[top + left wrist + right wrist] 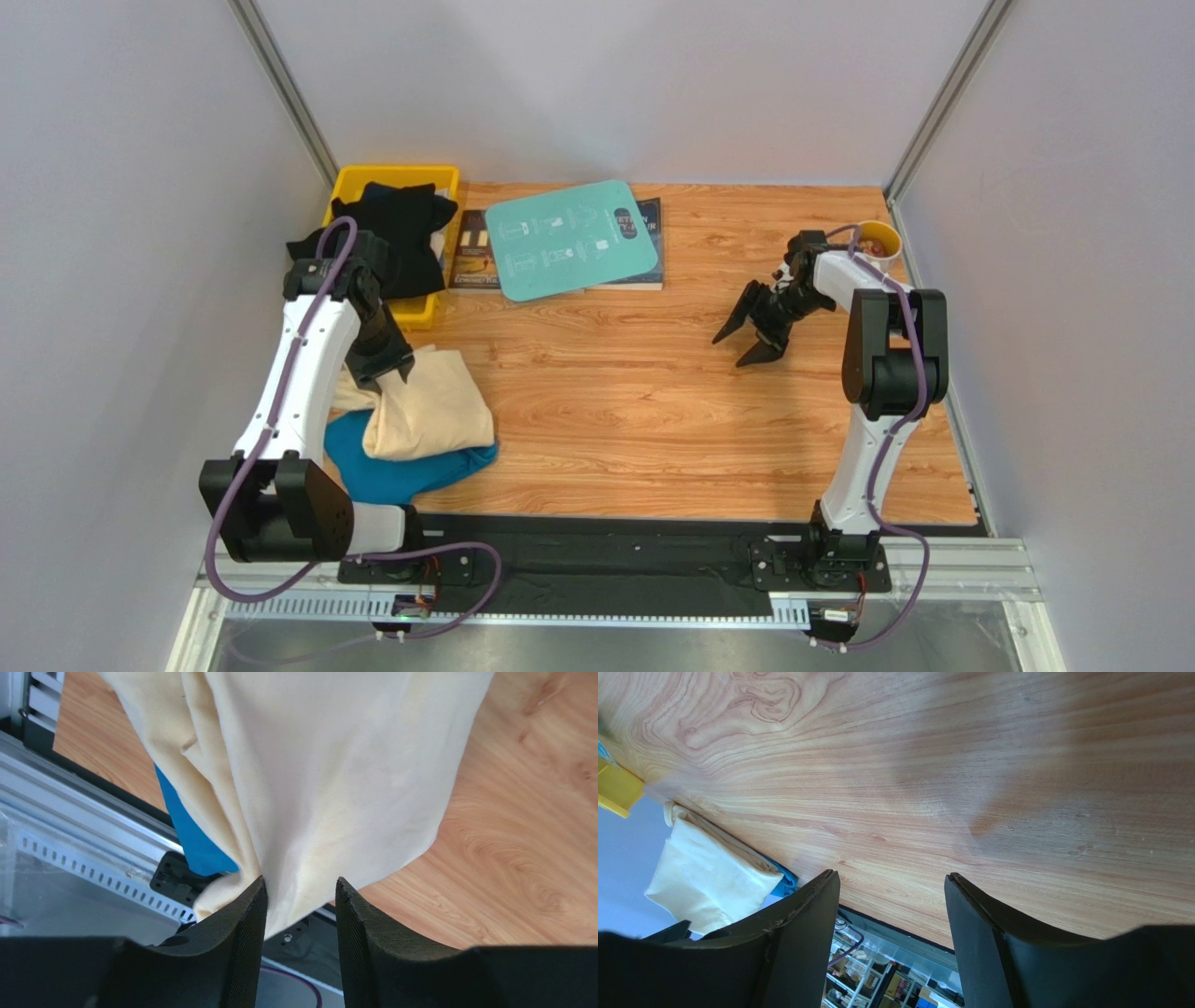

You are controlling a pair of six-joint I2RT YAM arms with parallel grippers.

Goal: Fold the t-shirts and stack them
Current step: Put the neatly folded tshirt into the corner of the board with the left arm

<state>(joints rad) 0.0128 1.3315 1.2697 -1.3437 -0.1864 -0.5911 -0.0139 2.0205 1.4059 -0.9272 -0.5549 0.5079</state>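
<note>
The pale cream-yellow t-shirt (428, 403) lies bunched at the table's front left, on top of the teal-blue t-shirt (386, 476). Black t-shirts (400, 231) sit heaped in a yellow bin (414, 179) at the back left. My left gripper (393, 367) is at the cream shirt's back edge. In the left wrist view its jaws (300, 882) stand apart, with a gathered edge of the cream shirt (316, 777) between them, touching the left finger (242, 931); the teal-blue shirt (186, 833) shows behind. My right gripper (751, 336) is open and empty above the bare wood at the right (892, 875).
A rigid teal board with white print (572, 238) lies on dark books (648, 224) at the back middle. A small yellow bowl (877, 241) stands at the back right. Grey walls enclose the table; a black strip and a metal rail run along the near edge (631, 539).
</note>
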